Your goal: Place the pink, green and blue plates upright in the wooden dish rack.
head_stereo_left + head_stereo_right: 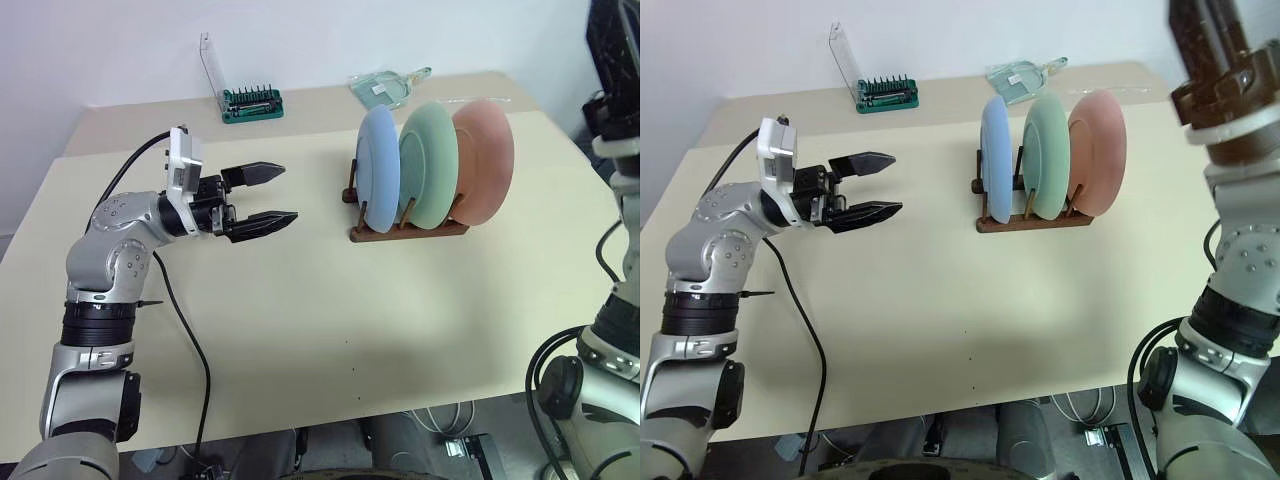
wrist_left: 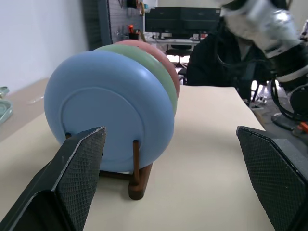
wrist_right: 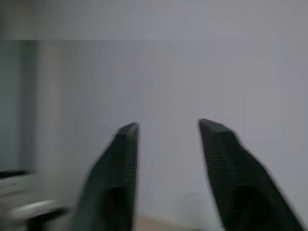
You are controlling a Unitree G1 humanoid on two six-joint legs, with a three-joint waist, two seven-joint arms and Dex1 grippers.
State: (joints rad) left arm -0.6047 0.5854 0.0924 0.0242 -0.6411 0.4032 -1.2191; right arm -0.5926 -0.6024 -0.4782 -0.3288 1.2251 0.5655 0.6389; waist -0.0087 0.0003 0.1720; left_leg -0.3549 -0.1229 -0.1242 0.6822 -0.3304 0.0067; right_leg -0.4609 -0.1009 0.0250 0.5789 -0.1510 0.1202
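The blue plate [image 1: 377, 170], the green plate [image 1: 432, 165] and the pink plate [image 1: 490, 160] stand upright side by side in the wooden dish rack [image 1: 410, 232] on the right half of the table. My left gripper [image 1: 289, 193] hovers open to the left of the rack, pointing at the blue plate [image 2: 108, 103], well apart from it, with nothing between its fingers. My right gripper [image 3: 168, 125] is raised at the right side, away from the plates. Its fingers stand apart with only the wall behind them.
A green tool-bit holder [image 1: 252, 103] with a clear lid stands at the table's back edge. A clear greenish item [image 1: 385, 88] lies behind the rack. The beige table [image 1: 300, 330] spreads in front. A person in dark clothes [image 2: 211, 62] sits beyond the far end.
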